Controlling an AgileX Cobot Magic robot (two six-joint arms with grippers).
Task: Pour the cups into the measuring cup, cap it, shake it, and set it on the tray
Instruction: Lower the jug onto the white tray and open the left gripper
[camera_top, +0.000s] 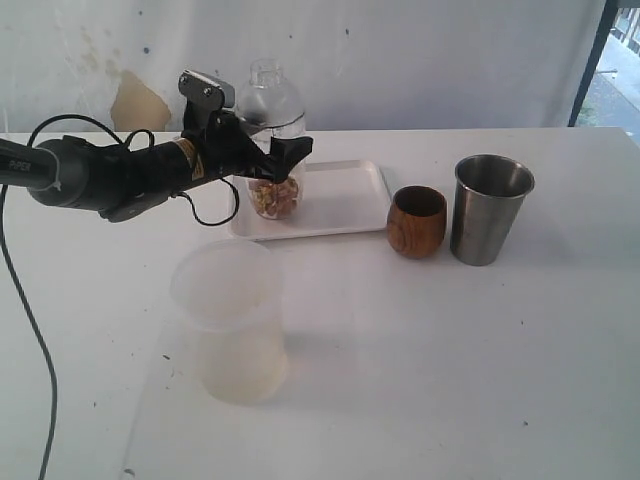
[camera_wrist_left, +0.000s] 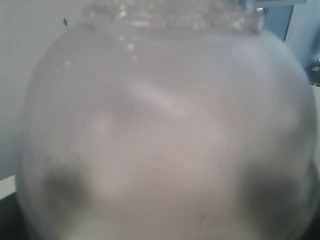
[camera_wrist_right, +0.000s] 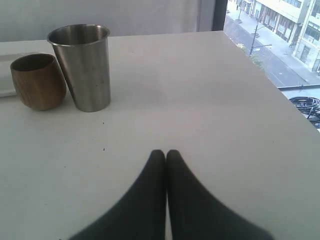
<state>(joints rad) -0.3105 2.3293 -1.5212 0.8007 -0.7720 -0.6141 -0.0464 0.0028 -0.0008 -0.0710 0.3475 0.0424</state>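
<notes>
Closest to the right wrist camera: right gripper (camera_wrist_right: 161, 152), well above the bare white table (camera_top: 450, 380), black fingers clenched tip to tip with nothing between; out of the exterior view. Further on from those tips and well apart from them: the two cups. Nearest in the exterior view: frosted translucent tub (camera_top: 230, 320), upright on the table, open mouth up, apart from everything else. Further back, right of centre: brown wooden cup (camera_top: 416, 222) and steel tumbler (camera_top: 490, 208), just beside each other, both upright, long axis vertical, open mouths up. Tumbler the taller, tapered toward its base. Wooden cup just beside the right end of the white tray (camera_top: 350, 195). Behind, on the left part of the tray: measuring cup (camera_top: 275, 195), standing upright, long axis vertical, clear domed cap (camera_top: 268, 95) pointing straight up, brownish nut-like pieces in the bottom. Left gripper (camera_top: 268, 160) reaching in roughly level from the left, jaws set wide on either side of the measuring cup's body. Cannot tell whether pressing on the wall or standing just clear. Left wrist view filled almost wholly by that blurred clear body.
</notes>
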